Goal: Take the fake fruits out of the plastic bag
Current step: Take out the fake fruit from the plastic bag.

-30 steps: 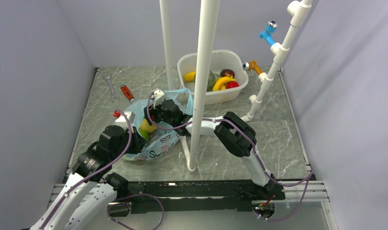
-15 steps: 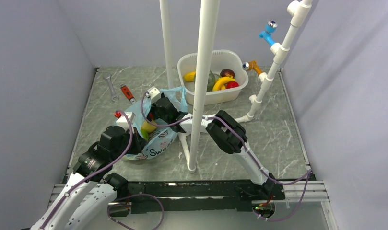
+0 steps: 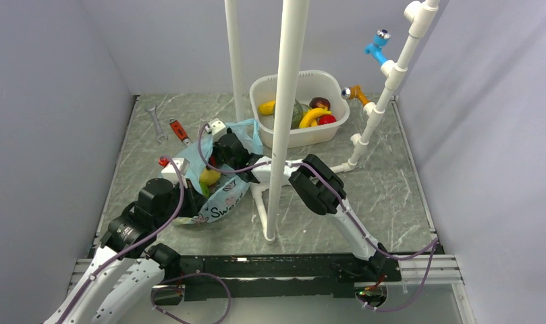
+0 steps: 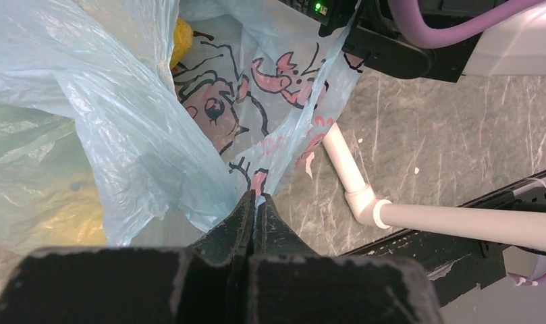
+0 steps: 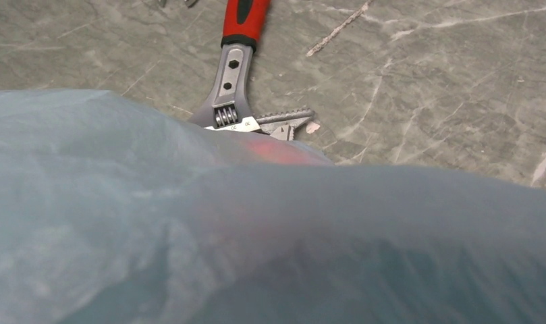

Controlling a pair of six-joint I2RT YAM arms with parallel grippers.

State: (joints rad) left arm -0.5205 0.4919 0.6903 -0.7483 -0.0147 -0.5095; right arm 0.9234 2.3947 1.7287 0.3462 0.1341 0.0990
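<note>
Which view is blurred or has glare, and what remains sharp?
Right wrist view: the plastic bag lies close to the lens as a blurred haze over the lower frame, while the wrench behind it is sharp. Left wrist view: white glare on the bag's creases. Top external view: even light, all sharp.
</note>
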